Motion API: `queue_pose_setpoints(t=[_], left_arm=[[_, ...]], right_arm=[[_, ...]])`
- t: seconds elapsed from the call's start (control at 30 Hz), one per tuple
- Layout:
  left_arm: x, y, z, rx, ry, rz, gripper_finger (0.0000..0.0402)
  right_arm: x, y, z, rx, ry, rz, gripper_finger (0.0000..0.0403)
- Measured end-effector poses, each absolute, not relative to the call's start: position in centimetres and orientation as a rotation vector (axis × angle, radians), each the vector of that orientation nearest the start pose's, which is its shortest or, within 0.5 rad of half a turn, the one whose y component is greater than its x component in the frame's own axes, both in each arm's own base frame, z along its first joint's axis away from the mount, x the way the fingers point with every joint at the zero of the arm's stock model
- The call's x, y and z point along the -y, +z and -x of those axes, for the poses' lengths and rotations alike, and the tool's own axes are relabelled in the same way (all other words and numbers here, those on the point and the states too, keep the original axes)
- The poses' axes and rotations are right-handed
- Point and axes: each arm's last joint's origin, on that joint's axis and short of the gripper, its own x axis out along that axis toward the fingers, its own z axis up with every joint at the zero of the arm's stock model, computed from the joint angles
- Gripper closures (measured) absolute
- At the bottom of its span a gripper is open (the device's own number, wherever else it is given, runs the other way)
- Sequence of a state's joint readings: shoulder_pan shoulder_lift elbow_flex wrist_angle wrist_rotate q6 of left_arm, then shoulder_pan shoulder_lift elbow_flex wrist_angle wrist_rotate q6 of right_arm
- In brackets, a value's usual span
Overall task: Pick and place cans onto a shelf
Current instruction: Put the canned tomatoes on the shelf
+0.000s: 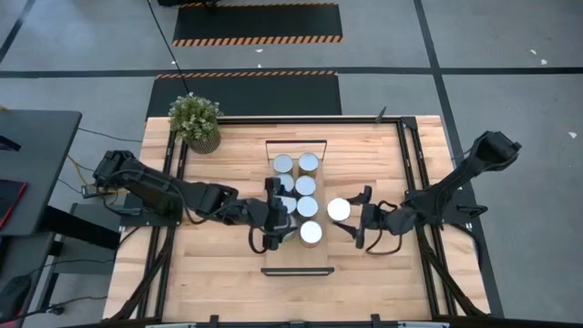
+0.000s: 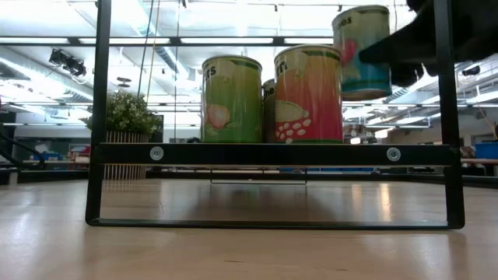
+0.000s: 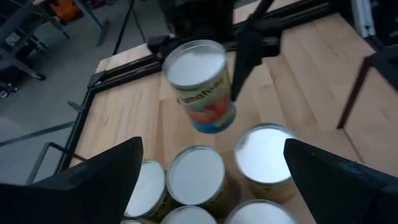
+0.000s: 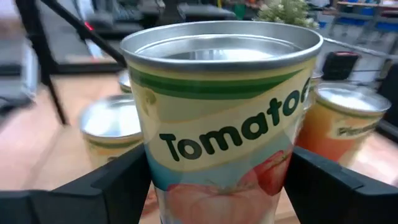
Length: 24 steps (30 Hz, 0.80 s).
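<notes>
The shelf (image 1: pixel 273 264) lies in the middle of the table and carries several cans (image 1: pixel 307 185) with silver tops standing upright on it. My right gripper (image 1: pixel 353 217) is shut on one more can (image 1: pixel 339 210), labelled "Tomato" (image 4: pixel 224 124), just off the shelf's right long edge. In the low view this can (image 2: pixel 362 50) hangs higher than the standing cans (image 2: pixel 309 95). My left gripper (image 1: pixel 273 219) hovers open above the shelf's left side, its fingers spread over the can tops (image 3: pixel 196 177), touching nothing. My right gripper pinches the tomato can by its side wall (image 4: pixel 163 174), one finger (image 4: pixel 118 183) on each of two opposite sides, below the rim. The fingers reach in roughly level from the table's right. The can is lifted clear of shelf and table, top up, nearly upright.
A potted plant (image 1: pixel 195 120) stands at the table's far left corner. Black frame rails (image 1: pixel 407 164) run along the table's left and right sides. Bare wood (image 1: pixel 291 296) lies between the shelf and the near edge.
</notes>
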<state>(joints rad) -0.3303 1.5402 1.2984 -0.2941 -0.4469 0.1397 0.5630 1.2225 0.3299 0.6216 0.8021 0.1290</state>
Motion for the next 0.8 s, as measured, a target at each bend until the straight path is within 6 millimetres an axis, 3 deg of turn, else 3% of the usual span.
queue_pose_setpoints(t=[0.17,0.33,0.8], left_arm=[[10.5,31.9,-32.8,-0.506,0.061,-0.356,0.0005],[10.4,31.9,-32.9,-0.507,0.085,-0.378,0.0005],[10.2,31.9,-32.8,-0.514,0.111,-0.400,0.0005]], right_arm=[[-9.7,15.7,-19.0,-0.148,-0.222,-0.006,0.0078],[-10.7,14.4,-20.5,-0.163,-0.205,0.039,0.0078],[-12.8,13.2,-22.2,-0.145,-0.042,0.026,0.0078]])
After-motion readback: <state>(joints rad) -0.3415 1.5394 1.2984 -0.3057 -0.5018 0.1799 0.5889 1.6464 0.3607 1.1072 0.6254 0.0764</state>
